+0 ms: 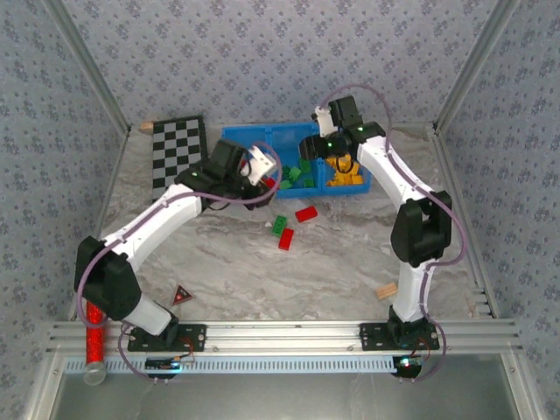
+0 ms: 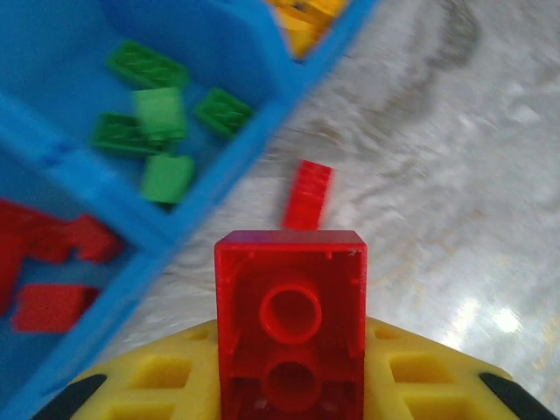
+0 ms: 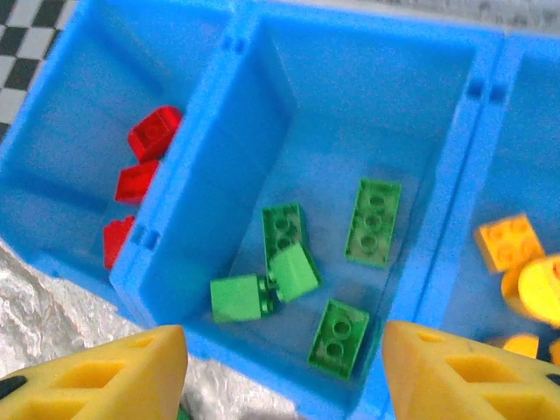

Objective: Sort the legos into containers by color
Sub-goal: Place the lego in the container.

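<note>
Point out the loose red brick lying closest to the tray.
In the top view, the red brick lies on the table just in front of the blue tray, up and to the right of a green brick.

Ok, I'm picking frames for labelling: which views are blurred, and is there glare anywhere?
Left wrist: the held red brick is sharp, the tray behind it blurred, and glare spots the table. Right wrist: slightly soft throughout, the yellow fingers most. Top external: evenly lit, fairly sharp.
</note>
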`<state>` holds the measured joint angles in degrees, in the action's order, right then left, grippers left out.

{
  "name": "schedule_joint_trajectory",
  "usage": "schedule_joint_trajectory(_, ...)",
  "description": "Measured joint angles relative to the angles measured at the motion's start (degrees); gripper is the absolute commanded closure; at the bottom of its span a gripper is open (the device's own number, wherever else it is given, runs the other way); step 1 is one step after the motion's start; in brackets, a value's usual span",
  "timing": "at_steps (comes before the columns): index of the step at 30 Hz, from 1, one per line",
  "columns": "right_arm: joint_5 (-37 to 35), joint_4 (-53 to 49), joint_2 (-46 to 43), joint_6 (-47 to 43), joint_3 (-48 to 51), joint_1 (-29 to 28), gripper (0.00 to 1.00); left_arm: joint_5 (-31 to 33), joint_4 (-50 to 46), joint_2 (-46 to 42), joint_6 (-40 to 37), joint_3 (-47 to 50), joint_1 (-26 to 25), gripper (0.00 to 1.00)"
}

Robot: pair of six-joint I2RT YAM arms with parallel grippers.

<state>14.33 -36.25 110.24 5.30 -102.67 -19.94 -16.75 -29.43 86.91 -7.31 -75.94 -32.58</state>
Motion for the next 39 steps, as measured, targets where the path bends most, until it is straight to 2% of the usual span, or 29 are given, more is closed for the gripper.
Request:
schedule_joint_trajectory(5, -0.15, 1.55, -4.7, 4.57, 9.14, -0.22, 0.39, 0.46, -0.33, 4.31, 6.01, -5.53, 6.08, 1.0)
schedule_joint_trajectory(10, -0.33, 3.85, -9.66, 8.46, 17.62, -1.09, 0.39, 0.46, -0.9, 12.68, 13.09, -11.13, 10.67, 1.0)
schedule_joint_trajectory(18, -2.71, 6.4, -15.17, 12.63, 27.39, -6.54, 0.39, 3.3, -4.83, 23.56, 19.26, -18.29, 11.87, 0.98)
schedule_joint_trajectory(25, -2.99, 8.87, -16.39, 16.5, 33.64, -10.32, 0.39, 7.26, -6.56, 29.59, 20.96, -23.41, 11.85, 0.86)
schedule_joint_trajectory(31, -3.21, 10.58, -15.17, 19.08, 33.35, -14.01, 0.39, 9.11, -7.15, 32.26, 21.84, -23.43, 11.85, 0.72)
schedule_joint_trajectory(39, -5.33, 10.58, -8.17, 22.21, 28.87, -18.05, 0.39, 9.73, -7.04, 32.35, 21.97, -23.15, 11.82, 0.54)
